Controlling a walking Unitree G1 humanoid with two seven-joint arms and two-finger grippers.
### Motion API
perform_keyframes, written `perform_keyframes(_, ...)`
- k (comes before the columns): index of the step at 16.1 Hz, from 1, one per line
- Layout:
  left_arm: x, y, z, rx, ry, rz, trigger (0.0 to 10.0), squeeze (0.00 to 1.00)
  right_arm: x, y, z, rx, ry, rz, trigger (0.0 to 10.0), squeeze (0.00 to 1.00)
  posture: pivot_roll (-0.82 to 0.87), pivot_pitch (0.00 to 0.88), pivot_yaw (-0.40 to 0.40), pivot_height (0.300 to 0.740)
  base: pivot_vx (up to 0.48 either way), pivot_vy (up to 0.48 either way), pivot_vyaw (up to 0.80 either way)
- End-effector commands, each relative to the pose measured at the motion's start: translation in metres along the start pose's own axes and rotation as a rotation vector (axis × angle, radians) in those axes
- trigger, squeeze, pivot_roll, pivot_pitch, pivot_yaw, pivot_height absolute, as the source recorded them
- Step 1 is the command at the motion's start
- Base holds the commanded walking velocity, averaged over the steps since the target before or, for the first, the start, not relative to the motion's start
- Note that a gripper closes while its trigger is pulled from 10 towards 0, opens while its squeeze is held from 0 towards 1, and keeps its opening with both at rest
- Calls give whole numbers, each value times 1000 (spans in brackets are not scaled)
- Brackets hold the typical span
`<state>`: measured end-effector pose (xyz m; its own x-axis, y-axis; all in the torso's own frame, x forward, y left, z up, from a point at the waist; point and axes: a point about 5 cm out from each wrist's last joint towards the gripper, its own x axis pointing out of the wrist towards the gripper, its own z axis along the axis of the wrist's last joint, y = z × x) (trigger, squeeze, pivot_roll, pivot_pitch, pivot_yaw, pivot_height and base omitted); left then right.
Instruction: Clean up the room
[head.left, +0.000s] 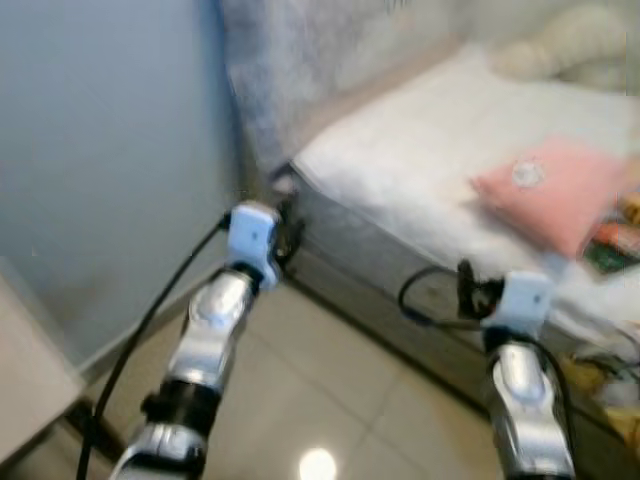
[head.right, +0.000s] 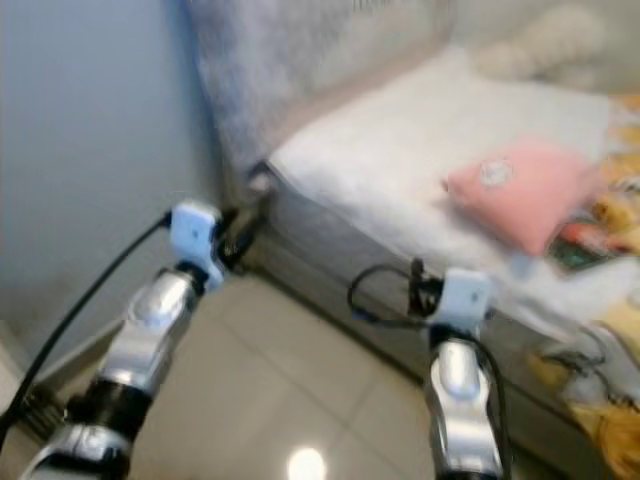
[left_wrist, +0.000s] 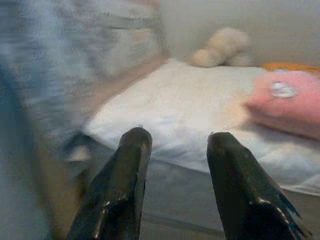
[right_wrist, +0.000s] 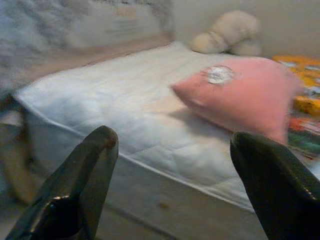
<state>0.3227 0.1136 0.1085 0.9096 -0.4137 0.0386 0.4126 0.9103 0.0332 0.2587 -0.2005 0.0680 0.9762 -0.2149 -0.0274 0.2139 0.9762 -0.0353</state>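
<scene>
A pink pillow (head.left: 556, 190) lies on the white mattress (head.left: 430, 150) at the right, with a cream plush toy (head.left: 565, 45) behind it near the wall. Colourful items (head.left: 618, 240) lie beside the pillow at the bed's right edge. Both arms are raised in front of the bed's side. My left gripper (left_wrist: 175, 145) is open and empty, pointing at the mattress corner. My right gripper (right_wrist: 170, 145) is open wide with nothing in it, aimed at the pillow (right_wrist: 240, 92). The plush toy (right_wrist: 227, 32) sits beyond it.
A blue-grey wall (head.left: 100, 160) stands at the left, with a grey curtain (head.left: 290, 70) at the bed's head corner. Glossy beige floor tiles (head.left: 320, 400) lie below. Yellow clutter (head.left: 605, 385) sits low at the bed's right side. A pale furniture edge (head.left: 25, 370) is at far left.
</scene>
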Motion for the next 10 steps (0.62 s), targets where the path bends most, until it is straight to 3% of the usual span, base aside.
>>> perform_keyframes(1,6,-17,5,-3,-19,-67,10000,0,0,-14,-3,-25,18,-34,10000,0,98,0,-40,727,469,0,-656)
perform_keyframes(2,3,-18,0,70,9,-72,10000,0,-3,-18,-8,-23,43,-65,10000,0,100,0,-39,727,0,0,-650)
perform_keyframes(3,3,-17,-1,74,18,-68,10000,0,-3,-19,-9,-24,47,-71,10000,0,100,0,-39,727,0,0,-650)
perform_keyframes(4,1,-16,-2,20,10,-52,10000,1000,-5,-22,-11,-15,59,-85,10000,0,97,0,-35,727,0,0,-631)
perform_keyframes(7,-1,-10,-12,0,75,14,10000,1000,-3,-19,-8,-4,43,-78,10000,0,92,0,-30,727,0,0,-210)
perform_keyframes(10,-3,8,-20,-46,125,106,10000,1000,0,-6,-5,-8,36,-8,10000,0,89,0,-28,727,0,0,0)
